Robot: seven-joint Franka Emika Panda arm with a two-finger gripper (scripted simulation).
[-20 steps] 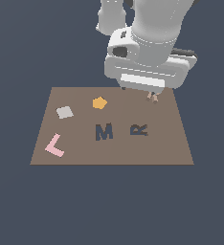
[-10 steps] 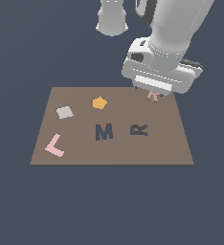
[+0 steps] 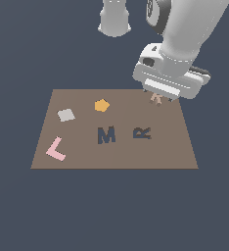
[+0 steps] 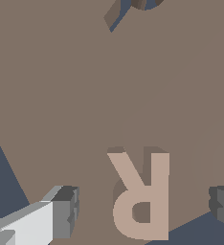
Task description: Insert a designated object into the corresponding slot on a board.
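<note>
The R piece is seen lying flat on the board, between the gripper's jaws, which are held apart, untouched by either.

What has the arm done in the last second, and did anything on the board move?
The end effector swung toward the exterior view's right and now hangs open around the tan R, not yet gripping it. The R, pentagon, grey square, pink L and board stayed put.
</note>
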